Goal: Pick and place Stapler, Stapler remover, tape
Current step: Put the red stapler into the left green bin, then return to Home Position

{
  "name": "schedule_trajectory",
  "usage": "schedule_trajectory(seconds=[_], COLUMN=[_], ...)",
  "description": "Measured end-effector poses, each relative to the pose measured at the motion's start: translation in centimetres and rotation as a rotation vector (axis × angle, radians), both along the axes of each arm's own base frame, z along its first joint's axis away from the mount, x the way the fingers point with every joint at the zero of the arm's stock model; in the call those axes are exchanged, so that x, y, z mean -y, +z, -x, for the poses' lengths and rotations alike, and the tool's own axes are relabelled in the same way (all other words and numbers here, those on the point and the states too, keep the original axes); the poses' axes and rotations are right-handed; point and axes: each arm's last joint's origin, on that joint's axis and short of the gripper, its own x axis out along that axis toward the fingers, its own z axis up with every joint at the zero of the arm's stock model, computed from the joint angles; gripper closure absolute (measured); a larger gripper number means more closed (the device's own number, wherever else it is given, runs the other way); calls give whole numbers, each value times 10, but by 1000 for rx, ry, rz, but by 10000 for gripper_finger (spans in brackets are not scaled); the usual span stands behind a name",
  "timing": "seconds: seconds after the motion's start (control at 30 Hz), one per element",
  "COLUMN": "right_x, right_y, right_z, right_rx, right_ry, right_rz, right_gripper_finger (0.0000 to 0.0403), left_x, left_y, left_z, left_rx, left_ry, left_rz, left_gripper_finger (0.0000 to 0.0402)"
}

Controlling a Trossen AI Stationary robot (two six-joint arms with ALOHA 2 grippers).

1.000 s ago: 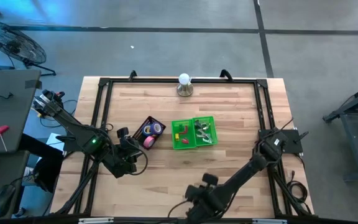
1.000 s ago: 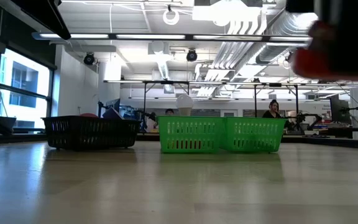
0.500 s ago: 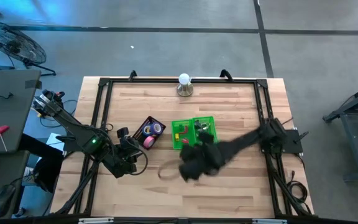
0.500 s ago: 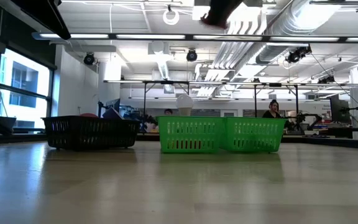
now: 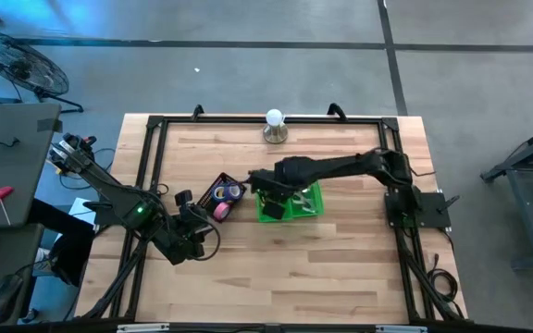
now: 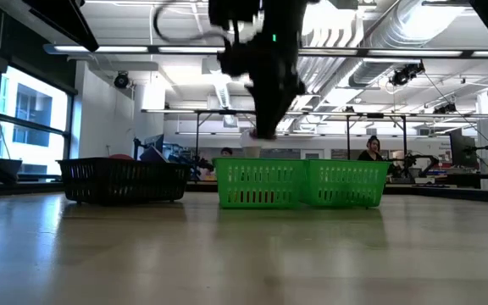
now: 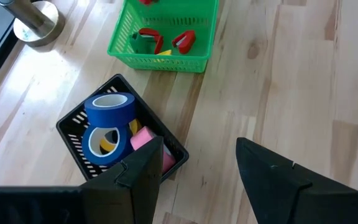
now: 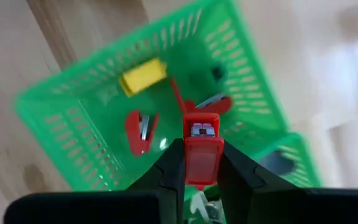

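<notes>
My right gripper [image 5: 274,188] hangs over the left compartment of the green basket [image 5: 308,205] and is shut on a red stapler [image 8: 202,144]. In the low view it [image 6: 265,127] stands above the basket's rim [image 6: 261,163]. Below it in the basket [image 8: 73,146] lie red staple removers [image 8: 140,132] and a yellow piece [image 8: 143,76]. Left of the green basket, a black basket [image 5: 213,188] holds the tape: blue rolls [image 7: 109,111], a pink one [image 7: 145,138] and a yellow one [image 7: 106,143]. My left gripper [image 7: 197,180] is open, near the table's left side [image 5: 192,239]. My right gripper pinches the red stapler between its two fingers [image 8: 173,168], one on each long side of the body [image 8: 202,163]. The fingers point down from above and lie along the stapler. It is lifted clear above the green basket, its front end pointing down into it.
A white bulb on a round metal base [image 5: 274,125] stands at the table's far edge, behind the baskets. A black frame [image 5: 151,148] runs round the tabletop. Bare wood [image 5: 322,268] lies between the baskets and the near edge.
My right arm has swung up from the table's near edge toward the far side and left, carrying the red stapler. It now hangs over the green basket with the fingers pointing down.
</notes>
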Motion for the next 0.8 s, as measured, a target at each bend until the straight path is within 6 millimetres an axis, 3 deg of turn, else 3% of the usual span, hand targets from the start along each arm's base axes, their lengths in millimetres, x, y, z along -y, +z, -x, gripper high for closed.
schedule_trajectory(seconds=[0.17,0.43,0.63,0.8], right_x=[19,29,25,4], right_y=[-33,-39,-12,47], right_z=[6,8,2,4], right_rx=[-31,-21,28,91], right_ry=[4,9,51,125], right_rz=[-80,-77,-85,-93], right_gripper_finger=[345,193,156,156], left_x=[0,0,0,0], left_y=[0,0,0,0], left_z=[0,0,0,0], left_rx=[0,-1,-1,0], left_ry=[0,0,0,0], left_rz=[0,-1,-1,0], left_gripper_finger=[206,206,206,206])
